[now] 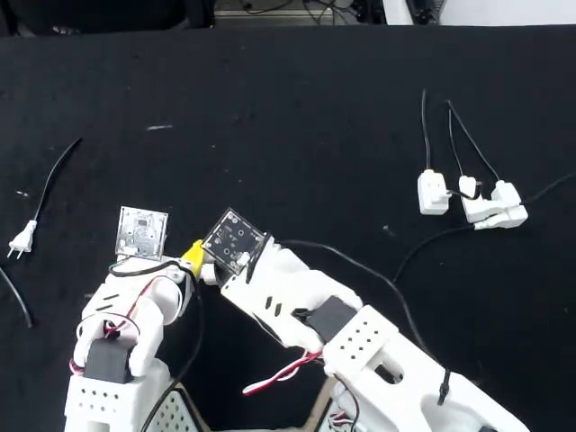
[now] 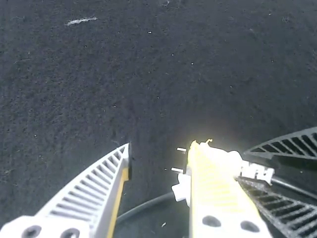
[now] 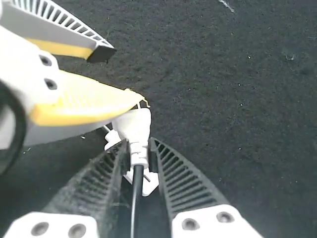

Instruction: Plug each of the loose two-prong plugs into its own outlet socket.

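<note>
Right wrist view: R gripper (image 3: 138, 144) clamped on plug (image 3: 134, 125); L gripper (image 3: 124, 74) fingers apart, beside plug.

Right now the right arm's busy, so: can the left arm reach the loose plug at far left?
Probably yes: the left gripper is open, and only bare black table lies between it and that plug.

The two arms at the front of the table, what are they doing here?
The right gripper is shut on a white plug, its cord trailing back. The left gripper is open, and its yellow finger lies against that plug. The outlets sit far off at the right side of the table, and another loose plug lies at its left edge.
</note>
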